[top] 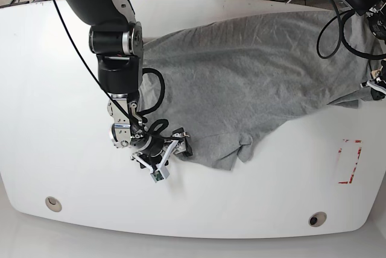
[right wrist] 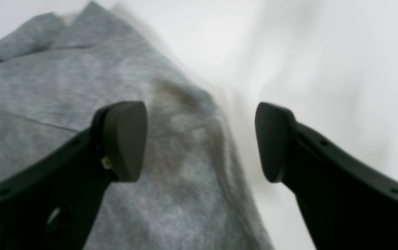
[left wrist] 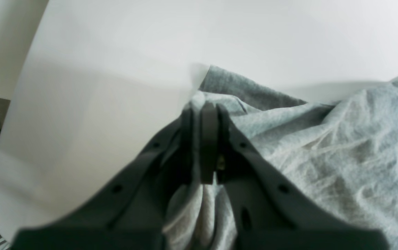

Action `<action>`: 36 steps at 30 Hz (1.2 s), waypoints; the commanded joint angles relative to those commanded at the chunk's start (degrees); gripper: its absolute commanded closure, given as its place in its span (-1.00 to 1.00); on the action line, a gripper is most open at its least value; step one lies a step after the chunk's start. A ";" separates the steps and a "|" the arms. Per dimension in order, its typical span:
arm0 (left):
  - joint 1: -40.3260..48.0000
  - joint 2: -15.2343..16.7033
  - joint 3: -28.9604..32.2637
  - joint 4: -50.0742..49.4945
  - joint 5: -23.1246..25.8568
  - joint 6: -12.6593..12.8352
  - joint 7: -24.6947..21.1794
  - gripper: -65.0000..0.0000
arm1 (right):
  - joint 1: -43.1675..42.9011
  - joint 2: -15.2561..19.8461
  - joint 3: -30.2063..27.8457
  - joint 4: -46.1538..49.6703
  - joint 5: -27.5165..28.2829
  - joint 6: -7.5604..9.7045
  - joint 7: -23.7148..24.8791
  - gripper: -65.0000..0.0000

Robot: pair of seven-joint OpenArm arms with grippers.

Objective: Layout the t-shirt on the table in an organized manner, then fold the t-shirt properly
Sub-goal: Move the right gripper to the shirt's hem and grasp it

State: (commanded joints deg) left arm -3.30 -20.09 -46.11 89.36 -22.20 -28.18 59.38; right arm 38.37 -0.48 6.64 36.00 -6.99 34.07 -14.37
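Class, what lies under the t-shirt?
The white table extends beneath the grey t-shirt; its surface directly under the cloth is covered, so anything there cannot be seen.

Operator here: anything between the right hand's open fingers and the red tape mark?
Yes: the shirt's crumpled near edge, then bare white table, before the red tape, in the base view.

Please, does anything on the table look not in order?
The t-shirt looks uneven: its near edge is bunched into a small fold between the arms, and the left gripper pinches a ridge of cloth. Nothing looks damaged.
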 joint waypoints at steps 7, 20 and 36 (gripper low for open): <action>0.00 0.09 0.18 0.00 0.00 0.00 0.00 1.00 | 0.09 1.85 0.00 -5.80 -0.09 -2.02 4.92 -0.44; 0.00 0.09 0.44 0.00 0.09 0.00 0.00 1.00 | -1.23 -0.44 -0.09 -6.15 -0.09 -2.20 4.92 -0.42; 0.00 0.09 0.44 0.00 0.09 0.00 0.00 1.00 | -1.41 -0.88 -0.09 -6.24 0.00 -1.85 4.92 0.12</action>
State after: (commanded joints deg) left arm -3.30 -20.00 -45.67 89.36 -22.11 -28.18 59.38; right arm 36.97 -1.36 6.55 29.76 -6.99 32.22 -9.45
